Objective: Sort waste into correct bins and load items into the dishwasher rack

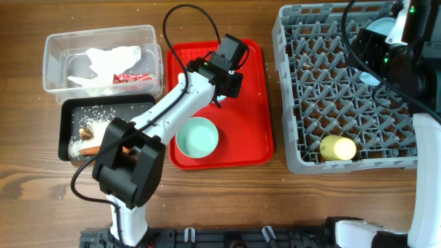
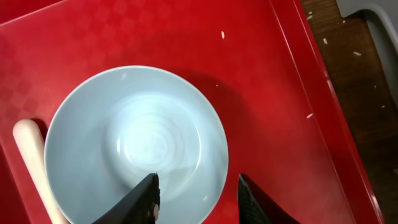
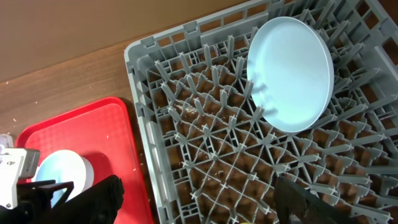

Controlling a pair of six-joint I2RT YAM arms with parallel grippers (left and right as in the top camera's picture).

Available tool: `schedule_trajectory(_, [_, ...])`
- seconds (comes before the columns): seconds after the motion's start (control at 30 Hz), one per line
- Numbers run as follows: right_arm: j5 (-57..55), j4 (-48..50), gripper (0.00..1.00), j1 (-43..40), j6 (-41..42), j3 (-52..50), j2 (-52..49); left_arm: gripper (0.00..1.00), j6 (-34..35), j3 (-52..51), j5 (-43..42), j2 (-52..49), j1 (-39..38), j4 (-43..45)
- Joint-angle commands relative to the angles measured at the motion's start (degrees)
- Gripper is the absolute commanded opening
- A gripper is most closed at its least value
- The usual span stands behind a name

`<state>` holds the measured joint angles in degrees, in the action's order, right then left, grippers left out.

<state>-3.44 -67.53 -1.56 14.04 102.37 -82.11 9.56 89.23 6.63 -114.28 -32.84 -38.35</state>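
Your left hand [image 2: 198,186] hangs released, fingers spread. Right under it is the pale teal bowl [image 2: 134,146], empty, sitting on the red tray [image 2: 267,87]. One finger is over the bowl's inside, the other is out past its rim, and I cannot tell if either touches. A few rice grains [image 2: 222,34] lie on the tray beyond the bowl.

Off to that hand's left, on the table [image 1: 275,207], is the black bin [image 1: 103,105]. It holds a spread of white rice, the carrot-like stick [image 1: 89,149] and the brown scrap [image 1: 85,131]. Just past it stands the clear bin [image 1: 103,31], with the crumpled napkin [image 1: 114,58] and the red wrapper [image 1: 134,78] inside.

Now your right hand [image 3: 199,186]: it is released too, fingers wide apart above the dishwasher rack [image 3: 140,99]. Ahead of it the pale blue plate [image 3: 289,74] stands on edge, tilted among the pegs. The yellow cup [image 1: 337,147] lies in the rack's near corner, well apart from the plate.
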Motion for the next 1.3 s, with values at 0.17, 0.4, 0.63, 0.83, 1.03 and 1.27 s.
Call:
schedule_trajectory(0.17, [7.32,3.82,0.81,0.63,-0.35,0.26,-0.42,0.74,11.08,1.01,-5.95,11.28,7.08,-4.76])
schedule_trajectory(0.4, [9.55,13.25,0.81,17.42,4.15,0.26,-14.84,0.94,11.06,1.01,-10.05,22.05,21.70,-12.87])
schedule_trajectory(0.63, [9.99,21.62,0.68,26.47,5.46,0.26,-36.70,1.00,15.17,1.01,-16.24,22.01,35.82,-15.52])
schedule_trajectory(0.83, [9.94,24.13,0.56,26.80,0.46,0.26,-47.43,1.00,15.13,1.01,-16.22,22.01,39.76,-15.65])
schedule_trajectory(1.03, [9.70,24.85,0.38,26.77,-2.05,0.26,-50.18,1.00,15.13,1.01,-16.17,22.01,39.71,-17.00])
schedule_trajectory(1.27, [5.95,19.28,0.04,22.75,-2.08,1.57,-44.26,1.00,15.13,1.01,-16.17,22.01,39.71,-17.00])
